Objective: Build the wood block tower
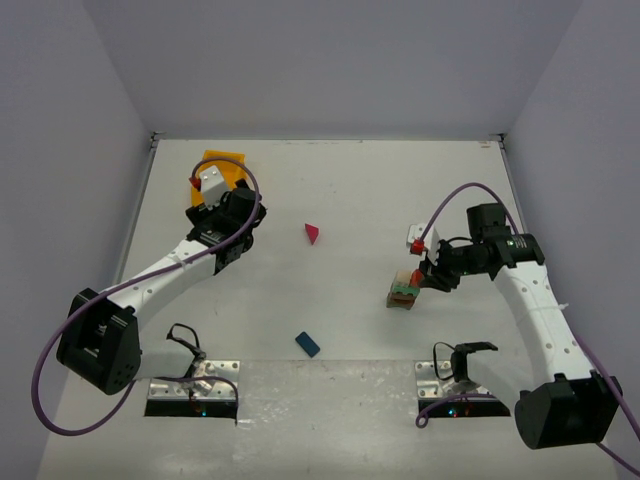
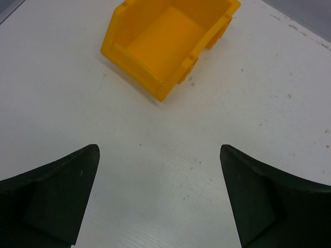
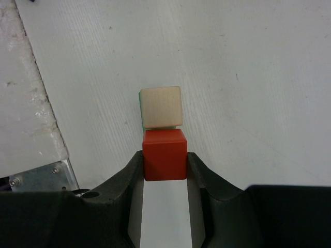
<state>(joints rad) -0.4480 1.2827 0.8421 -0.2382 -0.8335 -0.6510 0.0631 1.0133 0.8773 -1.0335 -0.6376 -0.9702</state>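
The tower stands right of centre: a brown base, a green block and a cream block on top. My right gripper is shut on a red cube and holds it right beside the cream block, with a thin edge of the green block showing under it. A magenta triangular prism lies in the middle of the table. A blue brick lies near the front. My left gripper is open and empty above bare table.
A yellow-orange plastic bin sits at the back left, just beyond my left gripper; the left wrist view shows it empty. Metal base plates lie at the near edge.
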